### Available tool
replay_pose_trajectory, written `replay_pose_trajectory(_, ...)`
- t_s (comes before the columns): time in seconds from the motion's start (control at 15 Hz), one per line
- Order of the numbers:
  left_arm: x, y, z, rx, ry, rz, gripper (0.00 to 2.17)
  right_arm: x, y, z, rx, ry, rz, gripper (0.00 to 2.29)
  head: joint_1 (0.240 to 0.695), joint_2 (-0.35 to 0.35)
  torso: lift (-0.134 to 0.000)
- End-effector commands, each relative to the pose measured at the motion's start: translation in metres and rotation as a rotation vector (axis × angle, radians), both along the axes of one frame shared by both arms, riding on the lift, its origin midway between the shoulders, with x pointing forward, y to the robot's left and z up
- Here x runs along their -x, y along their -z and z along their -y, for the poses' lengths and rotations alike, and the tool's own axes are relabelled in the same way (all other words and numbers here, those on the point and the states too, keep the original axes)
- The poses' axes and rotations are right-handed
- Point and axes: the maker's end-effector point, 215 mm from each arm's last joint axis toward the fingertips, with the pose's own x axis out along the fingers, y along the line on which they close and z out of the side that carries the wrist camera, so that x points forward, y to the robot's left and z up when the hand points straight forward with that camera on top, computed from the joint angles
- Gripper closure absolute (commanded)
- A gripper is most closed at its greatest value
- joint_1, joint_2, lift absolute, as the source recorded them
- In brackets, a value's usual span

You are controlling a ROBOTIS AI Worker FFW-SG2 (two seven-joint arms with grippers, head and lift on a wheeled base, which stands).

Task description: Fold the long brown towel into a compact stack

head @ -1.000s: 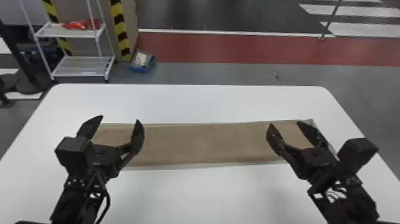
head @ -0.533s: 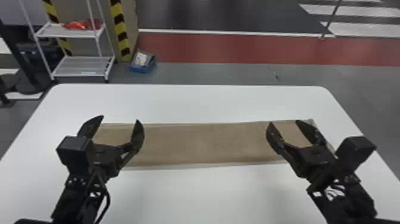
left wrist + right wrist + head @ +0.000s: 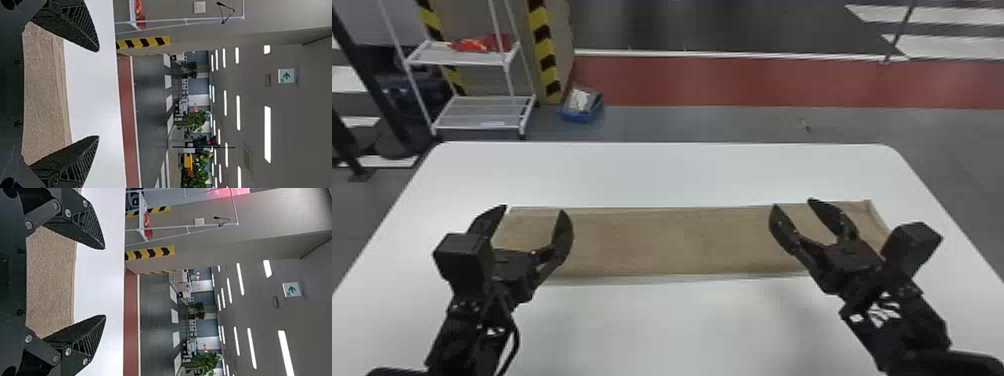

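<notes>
One brown towel (image 3: 677,242), below each end effector (image 3: 533,209)

Brown towel laid out long and flat

In the head view, the towel (image 3: 672,245), brown and finely textured, is stretched in a long strip between nine and three o'clock across the white table (image 3: 657,170). Paler edging is shown along its six o'clock side and at its three o'clock end.

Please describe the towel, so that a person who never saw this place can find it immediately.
On the big white table, a long, flat towel runs left to right, partly hidden by the left gripper and right gripper. It is brown cloth; the grippers are black.
</notes>
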Motion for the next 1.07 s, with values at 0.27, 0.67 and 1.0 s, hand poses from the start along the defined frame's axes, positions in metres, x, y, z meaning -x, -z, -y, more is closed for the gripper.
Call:
replay_pose_trajectory(0.27,0.011,0.011,-0.035,0.005,-0.056,-0.021,0.1,-0.028,0.014,-0.051,0.048,-0.169,-0.004,1.6,0.695,0.05,-0.125)
replay_pose_trajectory(0.67,0.009,0.025,-0.047,0.037,-0.057,-0.078,0.12,-0.025,0.023,-0.051,0.071,-0.187,-0.02,1.6,0.695,0.102,-0.125)
replay_pose_trajectory(1.0,-0.007,0.047,-0.048,0.053,-0.06,-0.189,0.15,-0.024,0.035,-0.049,0.09,-0.192,-0.041,1.6,0.695,0.104,-0.125)
